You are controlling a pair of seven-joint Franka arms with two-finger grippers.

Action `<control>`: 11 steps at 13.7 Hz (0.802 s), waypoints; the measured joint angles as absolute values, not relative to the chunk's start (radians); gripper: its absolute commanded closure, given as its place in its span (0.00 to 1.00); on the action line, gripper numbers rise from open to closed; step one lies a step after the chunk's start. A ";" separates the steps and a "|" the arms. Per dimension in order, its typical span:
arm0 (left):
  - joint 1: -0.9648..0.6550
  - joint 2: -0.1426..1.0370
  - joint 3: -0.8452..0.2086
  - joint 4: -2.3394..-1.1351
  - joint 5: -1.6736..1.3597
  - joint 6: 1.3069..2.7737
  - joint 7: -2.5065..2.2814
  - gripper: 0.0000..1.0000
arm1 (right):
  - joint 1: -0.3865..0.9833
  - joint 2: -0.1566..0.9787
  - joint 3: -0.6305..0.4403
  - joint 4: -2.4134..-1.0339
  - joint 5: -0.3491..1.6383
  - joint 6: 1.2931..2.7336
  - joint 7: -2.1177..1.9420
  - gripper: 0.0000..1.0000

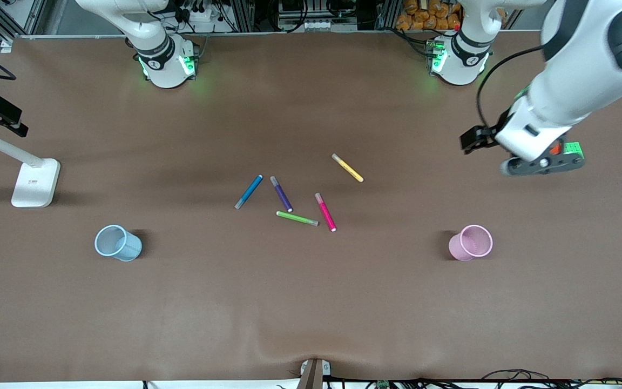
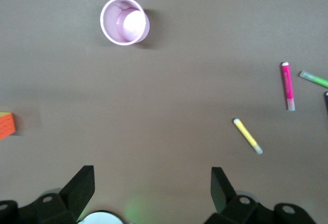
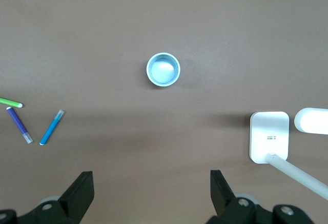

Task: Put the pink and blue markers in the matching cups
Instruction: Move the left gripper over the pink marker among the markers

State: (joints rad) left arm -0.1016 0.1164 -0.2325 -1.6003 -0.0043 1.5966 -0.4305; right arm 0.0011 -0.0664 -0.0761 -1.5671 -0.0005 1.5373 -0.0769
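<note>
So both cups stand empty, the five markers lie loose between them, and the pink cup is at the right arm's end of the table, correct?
Not quite. The pink cup stands toward the left arm's end of the table; the blue cup is at the right arm's end, as the front view shows. The rest holds: both cups are empty and the five markers, including the pink marker and blue marker, lie loose between them.

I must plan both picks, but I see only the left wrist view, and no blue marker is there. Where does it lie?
Observer: The blue marker lies beside the purple marker, toward the right arm's end of the table.
Operator: And the blue cup?
Observer: The blue cup stands upright, nearer to the front camera than the blue marker.
Operator: Is the right gripper free?
Observer: Yes, the right gripper is open and empty, above the table.
</note>
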 measured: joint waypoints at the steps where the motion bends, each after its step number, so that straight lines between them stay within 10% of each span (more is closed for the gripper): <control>1: -0.105 0.137 -0.244 -1.601 -0.004 1.615 -0.457 0.00 | 0.000 -0.066 -0.076 -1.567 -0.001 1.537 -0.077 0.00; 11: -0.331 0.364 -0.259 -1.605 0.065 1.820 -0.906 0.00 | -0.023 -0.058 -0.080 -1.567 -0.001 1.538 -0.077 0.00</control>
State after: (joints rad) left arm -0.3306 0.3643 -0.2593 -1.6055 0.0651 1.8199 -0.9064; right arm -0.0227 -0.0579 -0.0798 -1.5672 -0.0005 1.5378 -0.0769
